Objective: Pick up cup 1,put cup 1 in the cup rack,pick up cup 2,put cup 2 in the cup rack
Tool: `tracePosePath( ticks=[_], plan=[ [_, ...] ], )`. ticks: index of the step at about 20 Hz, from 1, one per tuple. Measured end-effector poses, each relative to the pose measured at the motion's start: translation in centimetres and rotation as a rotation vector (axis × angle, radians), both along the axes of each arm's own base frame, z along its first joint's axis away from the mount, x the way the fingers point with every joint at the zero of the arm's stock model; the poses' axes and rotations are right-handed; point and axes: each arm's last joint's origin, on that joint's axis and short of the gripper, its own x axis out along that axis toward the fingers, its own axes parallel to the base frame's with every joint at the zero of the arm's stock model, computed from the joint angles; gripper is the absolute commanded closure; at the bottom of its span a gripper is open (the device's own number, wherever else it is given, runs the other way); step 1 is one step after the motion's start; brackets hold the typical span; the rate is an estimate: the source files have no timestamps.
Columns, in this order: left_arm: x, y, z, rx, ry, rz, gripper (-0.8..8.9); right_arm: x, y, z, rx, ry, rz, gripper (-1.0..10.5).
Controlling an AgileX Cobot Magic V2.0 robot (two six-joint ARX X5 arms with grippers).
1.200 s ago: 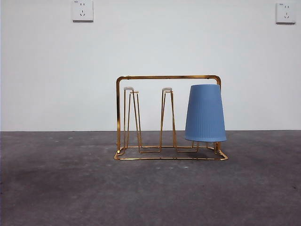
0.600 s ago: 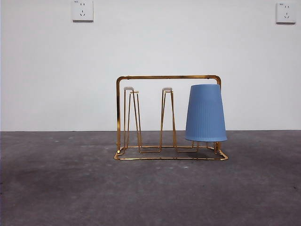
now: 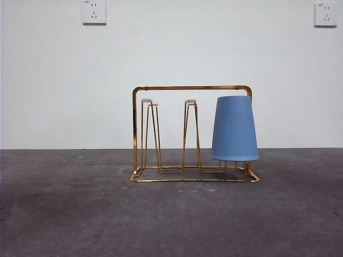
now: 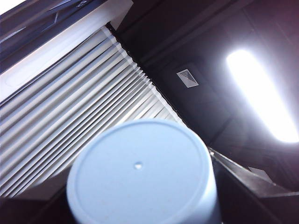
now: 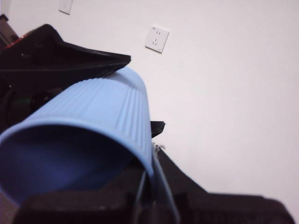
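Note:
The gold wire cup rack (image 3: 191, 88) stands mid-table in the front view. A blue ribbed cup (image 3: 234, 128) hangs upside down over its right prong. Two other prongs (image 3: 190, 134) are bare. No arm shows in the front view. In the right wrist view my right gripper (image 5: 140, 93) is shut on a blue ribbed cup (image 5: 93, 116) held on its side, its open mouth towards the camera, black fingers (image 5: 70, 58) above and below it. In the left wrist view my left gripper (image 4: 140, 210) holds a pale blue cup (image 4: 140, 172), whose flat base points up at the ceiling.
A white wall with two sockets (image 3: 94, 12) rises behind the grey table (image 3: 80, 214). The left wrist view looks up at window blinds (image 4: 70, 107) and a ceiling light (image 4: 261, 102).
The blue cup on the rack has shifted very slightly to the right at its rim. Nothing else differs.

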Motion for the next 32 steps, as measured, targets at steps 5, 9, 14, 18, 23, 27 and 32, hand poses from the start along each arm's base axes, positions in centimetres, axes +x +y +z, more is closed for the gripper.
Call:
tracePosePath(
  ticks=[5, 9, 14, 18, 23, 27, 32],
  plan=[
    [0.5, 0.2, -0.2, 0.029, -0.030, 0.002, 8.20, 0.4, 0.3, -0.5, -0.022, 0.051, -0.007, 7.8],
    [2.1, 1.3, -0.5, 0.090, -0.037, 0.052, 8.19, 0.4, 0.1, -1.4, -0.057, 0.133, -0.076, 7.4],
    [2.8, 5.3, 1.1, 0.277, -0.060, 0.244, 8.19, -1.0, -1.5, -2.6, -0.076, 0.242, -0.123, 7.5],
    [0.9, 8.9, 1.9, 0.561, -0.094, 0.588, 8.20, -1.6, -2.1, -3.2, -0.074, 0.301, -0.131, 7.5],
    [-0.9, 11.1, 1.6, 0.951, -0.224, 1.061, 8.20, -1.7, -2.2, -3.5, -0.076, 0.343, -0.138, 7.6],
    [-0.6, 10.8, 1.2, 1.040, -0.269, 1.171, 8.20, -1.7, -2.2, -3.5, -0.062, 0.348, -0.140, 7.6],
    [0.5, 10.0, 0.0, 1.057, -0.292, 1.243, 8.20, -1.8, -2.3, -3.7, -0.070, 0.368, -0.143, 7.6]
  ],
)
